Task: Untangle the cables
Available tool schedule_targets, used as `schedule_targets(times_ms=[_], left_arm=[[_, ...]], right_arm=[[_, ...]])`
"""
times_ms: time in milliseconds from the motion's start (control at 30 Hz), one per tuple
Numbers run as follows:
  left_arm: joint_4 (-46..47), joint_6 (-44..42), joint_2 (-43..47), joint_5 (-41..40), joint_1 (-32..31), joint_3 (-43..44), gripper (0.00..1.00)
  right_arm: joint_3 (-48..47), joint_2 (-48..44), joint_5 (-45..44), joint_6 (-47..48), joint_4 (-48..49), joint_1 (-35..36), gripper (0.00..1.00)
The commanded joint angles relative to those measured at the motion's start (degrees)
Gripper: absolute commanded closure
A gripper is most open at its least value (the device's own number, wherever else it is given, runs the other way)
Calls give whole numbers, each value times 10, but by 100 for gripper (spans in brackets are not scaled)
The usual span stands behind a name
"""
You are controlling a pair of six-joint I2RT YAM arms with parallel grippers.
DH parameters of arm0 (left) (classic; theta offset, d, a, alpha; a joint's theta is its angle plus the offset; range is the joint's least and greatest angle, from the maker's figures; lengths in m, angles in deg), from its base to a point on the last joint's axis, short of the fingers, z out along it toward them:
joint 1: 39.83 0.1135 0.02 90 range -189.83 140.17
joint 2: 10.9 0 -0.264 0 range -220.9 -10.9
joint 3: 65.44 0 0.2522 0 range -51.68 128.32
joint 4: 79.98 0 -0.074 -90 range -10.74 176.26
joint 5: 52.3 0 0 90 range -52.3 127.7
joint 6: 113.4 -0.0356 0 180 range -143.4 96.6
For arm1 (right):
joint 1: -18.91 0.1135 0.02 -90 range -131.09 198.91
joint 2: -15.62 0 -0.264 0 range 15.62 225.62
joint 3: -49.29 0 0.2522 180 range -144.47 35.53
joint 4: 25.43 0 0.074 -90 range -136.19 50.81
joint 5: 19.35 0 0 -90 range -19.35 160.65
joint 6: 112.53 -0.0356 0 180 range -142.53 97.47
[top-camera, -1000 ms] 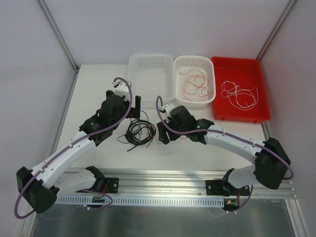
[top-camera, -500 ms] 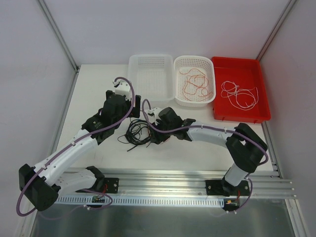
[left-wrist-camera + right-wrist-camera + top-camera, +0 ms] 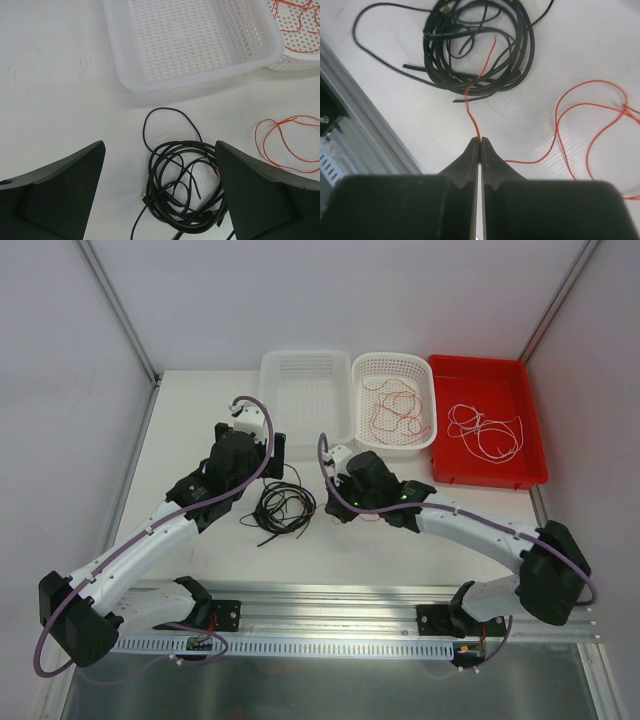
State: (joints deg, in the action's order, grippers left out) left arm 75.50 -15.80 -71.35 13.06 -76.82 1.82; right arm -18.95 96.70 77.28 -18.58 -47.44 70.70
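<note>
A tangled coil of black cables [image 3: 283, 508] lies on the white table between the two arms. An orange-red cable [image 3: 580, 107] loops on the table to its right, and one end runs into the black coil [image 3: 475, 50]. My right gripper [image 3: 480, 140] is shut on this orange-red cable just short of the coil; in the top view it sits right of the coil [image 3: 335, 508]. My left gripper [image 3: 159, 150] hangs open above the black coil [image 3: 182, 185] with nothing held, and the orange-red loop [image 3: 285, 145] shows at its right.
An empty white basket [image 3: 268, 400] stands at the back. Beside it is a second white basket [image 3: 433, 425] with orange-red cables [image 3: 395, 410], then a red tray [image 3: 490, 480] with white cables [image 3: 485, 430]. An aluminium rail [image 3: 330, 630] runs along the near edge.
My right gripper reached left to the coil, closed on the orange-red cable, then drew back a little to the right. The left arm has barely moved and stays open.
</note>
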Motion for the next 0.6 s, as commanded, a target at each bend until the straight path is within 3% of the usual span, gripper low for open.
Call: schedule_targets(times_ms=[0,267,567], left_arm=[[9,-12,-2,-10,7,4,7],[7,-12,0,-12,7,4,7],[5,-17,-5,-21,7,4,7]], right_arm=[[2,-83,1,29,-45,-16,99],[36,-211,-28,49,-92,-80,99],[103,-188,-63,13,-57,-113,99]])
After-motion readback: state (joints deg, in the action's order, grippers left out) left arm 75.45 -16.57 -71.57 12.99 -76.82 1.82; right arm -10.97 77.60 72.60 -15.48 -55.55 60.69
